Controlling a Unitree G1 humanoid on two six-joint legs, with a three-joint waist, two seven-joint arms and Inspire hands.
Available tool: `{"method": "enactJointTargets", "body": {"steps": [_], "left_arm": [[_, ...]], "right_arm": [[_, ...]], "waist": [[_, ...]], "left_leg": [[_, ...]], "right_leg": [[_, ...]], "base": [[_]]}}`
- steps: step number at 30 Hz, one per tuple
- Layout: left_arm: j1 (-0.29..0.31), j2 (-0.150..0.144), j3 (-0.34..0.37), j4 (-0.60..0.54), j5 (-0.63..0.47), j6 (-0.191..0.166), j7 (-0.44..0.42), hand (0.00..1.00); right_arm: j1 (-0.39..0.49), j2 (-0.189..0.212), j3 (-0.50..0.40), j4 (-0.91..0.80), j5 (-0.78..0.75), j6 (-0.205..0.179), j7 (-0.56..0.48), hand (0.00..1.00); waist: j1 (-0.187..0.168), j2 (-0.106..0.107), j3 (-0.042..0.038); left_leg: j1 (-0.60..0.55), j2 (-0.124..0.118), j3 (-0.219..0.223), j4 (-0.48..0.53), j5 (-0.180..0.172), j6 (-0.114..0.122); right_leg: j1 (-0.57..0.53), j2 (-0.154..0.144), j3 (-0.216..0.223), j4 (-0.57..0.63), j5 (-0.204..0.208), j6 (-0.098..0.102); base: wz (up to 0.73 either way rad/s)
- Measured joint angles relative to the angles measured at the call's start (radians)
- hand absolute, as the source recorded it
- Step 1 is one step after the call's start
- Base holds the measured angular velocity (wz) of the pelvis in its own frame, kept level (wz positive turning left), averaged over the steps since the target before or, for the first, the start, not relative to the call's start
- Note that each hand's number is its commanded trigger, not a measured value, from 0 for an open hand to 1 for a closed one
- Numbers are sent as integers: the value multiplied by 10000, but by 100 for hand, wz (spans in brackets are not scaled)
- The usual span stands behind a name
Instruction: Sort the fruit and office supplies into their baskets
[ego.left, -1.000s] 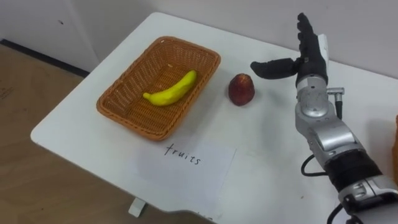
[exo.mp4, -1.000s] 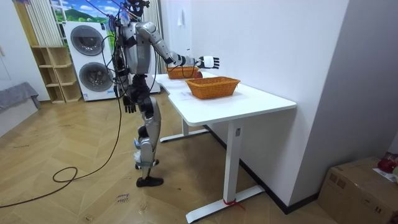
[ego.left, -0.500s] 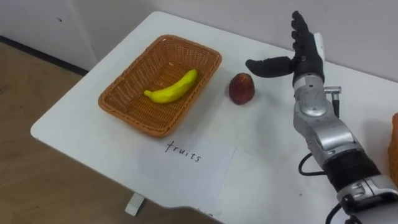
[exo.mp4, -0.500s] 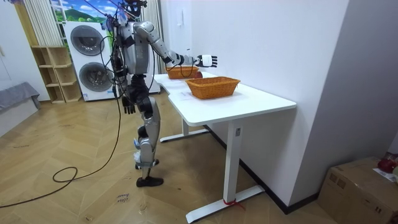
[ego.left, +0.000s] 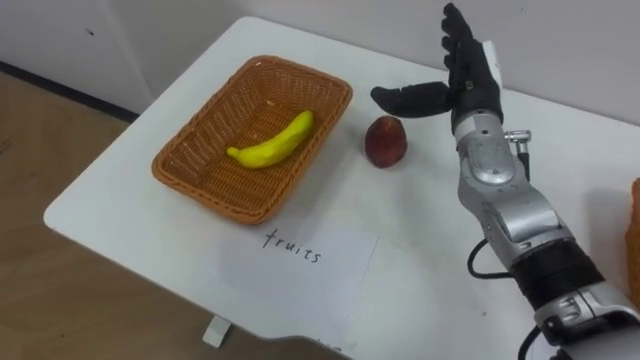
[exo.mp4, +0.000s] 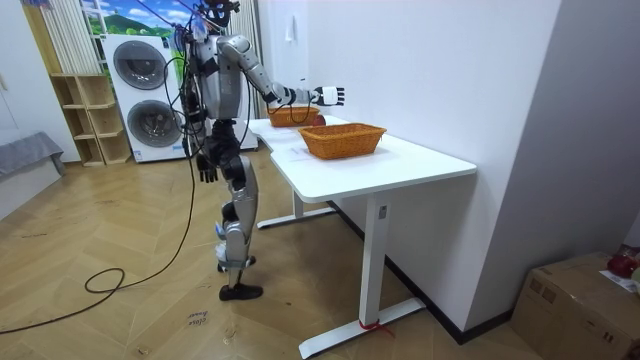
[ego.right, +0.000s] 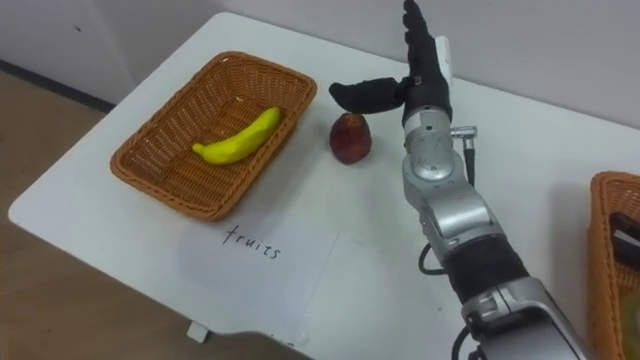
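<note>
The red apple (ego.left: 385, 141) is sitting on the counter (ego.left: 420, 235) just outside the fruit basket (ego.left: 196, 184), which is holding a banana (ego.left: 270, 141). The right hand (ego.left: 466, 86) is hovering just behind it, wide open, with the thumb sticking out above the apple and not touching it. The left hand (exo.mp4: 207, 168) is hanging by the robot's side.

Bare tabletop (ego.left: 420, 220) is left to the right of the red apple (ego.left: 385, 141) and in front of it. On its left, passage is narrowed by the wicker basket (ego.left: 205, 193) close by. Inside the basket, free room is left around the banana (ego.left: 270, 141).
</note>
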Motion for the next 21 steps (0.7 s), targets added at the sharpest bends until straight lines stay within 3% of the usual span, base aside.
{"method": "enactJointTargets", "body": {"steps": [5, 13, 21], "left_arm": [[30, -8, 1, 29, -3, 25, -1, 0], [59, -52, 1, 21, -251, 16, -32, 0], [28, -60, -7, 21, -347, 17, -70, 0]], "right_arm": [[1, 4, 3, 13, 0, 0, 260, 0], [163, 377, 51, 221, -129, 2, 518, 0], [350, 392, 178, 798, -182, 17, 817, 0]], "waist": [[4, 4, 9], [2, 9, 27], [-22, -9, 33]], "left_leg": [[26, 1, 22, -2, 7, 11], [71, 7, 77, -16, 8, 13], [-8, 1, 70, -2, 10, 16]], "right_leg": [[-10, -11, 7, 81, 0, 0], [-5, -13, 34, 105, 1, -1], [-62, -24, 47, 101, 0, 0]], "base": [[-1], [-2], [0]]}}
